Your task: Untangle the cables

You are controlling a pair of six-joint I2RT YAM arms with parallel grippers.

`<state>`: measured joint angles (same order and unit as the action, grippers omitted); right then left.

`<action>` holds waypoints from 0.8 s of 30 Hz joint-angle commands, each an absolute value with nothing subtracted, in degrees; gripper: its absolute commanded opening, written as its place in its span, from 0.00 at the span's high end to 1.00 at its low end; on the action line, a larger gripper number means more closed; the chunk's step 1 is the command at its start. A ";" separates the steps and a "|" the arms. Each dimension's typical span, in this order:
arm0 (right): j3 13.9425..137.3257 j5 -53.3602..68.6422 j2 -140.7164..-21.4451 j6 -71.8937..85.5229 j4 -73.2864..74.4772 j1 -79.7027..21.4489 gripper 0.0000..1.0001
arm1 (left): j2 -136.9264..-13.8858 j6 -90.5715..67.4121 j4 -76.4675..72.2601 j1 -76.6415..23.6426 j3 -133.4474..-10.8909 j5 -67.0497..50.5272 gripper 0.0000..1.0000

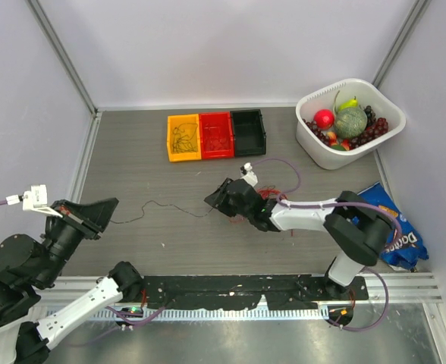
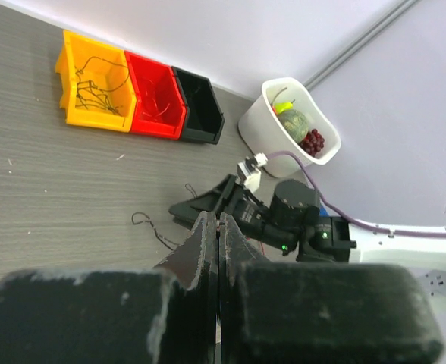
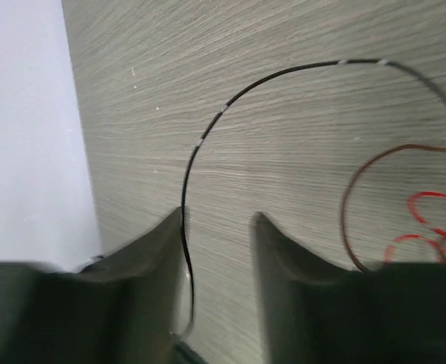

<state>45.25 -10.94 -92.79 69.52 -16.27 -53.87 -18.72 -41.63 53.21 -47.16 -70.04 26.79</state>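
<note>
1. The left hand hangs over the left side of the bench, and its fingers are pressed tight together with no gap.
2. One end of the black cable meets the tips of those fingers, so this hand seems to pinch it.
3. From there the black cable runs in a wavy line across the bench to the right hand, near the middle.
4. The right hand's fingers are spread apart and low over the bench.
5. In the right wrist view the black cable passes through the gap, close against the inner face of the finger on the left of that view. It is not pinched.
6. Just right of that hand, a brown cable curves in a loop, with a red cable curled beside it.
7. In the top view, red loops lie beside the right arm's wrist.
8. Three small bins stand side by side at the far edge: a yellow bin with dark wires in it, a red bin with red wires in it, and a black bin.
9. A white basket of fruit sits in the far right corner.
10. A blue chip bag lies against the right wall.
</note>
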 commanded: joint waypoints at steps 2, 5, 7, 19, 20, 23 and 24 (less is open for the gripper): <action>53.43 -6.94 -95.28 63.74 -22.69 -51.86 0.84 | -17.41 -43.85 54.58 -47.28 -66.99 24.08 1.00; 59.04 -11.59 -87.75 54.16 -13.38 -52.29 0.87 | -15.04 -47.71 53.53 -47.20 -60.23 22.68 1.00; 62.56 -13.10 -82.13 46.87 -7.14 -52.73 0.88 | -13.63 -50.26 51.78 -47.20 -54.43 21.28 1.00; 82.61 -5.62 -66.89 25.86 6.23 -56.86 0.99 | -21.26 -53.53 36.48 -47.20 -44.20 14.33 1.00; 82.70 -8.24 -65.58 24.97 6.76 -57.39 0.99 | -21.62 -53.44 36.21 -47.20 -44.47 14.07 1.00; 80.60 -13.87 -62.15 21.62 7.29 -57.92 0.99 | -21.89 -53.44 35.25 -47.20 -44.65 14.15 1.00; 79.64 -16.32 -61.96 21.45 8.60 -57.83 0.99 | -21.88 -53.61 34.81 -47.28 -44.47 14.24 1.00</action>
<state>81.80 -9.04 -63.51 28.14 3.55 -57.36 -21.78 -53.41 40.56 -47.16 -42.19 15.09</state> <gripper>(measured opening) 0.032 0.015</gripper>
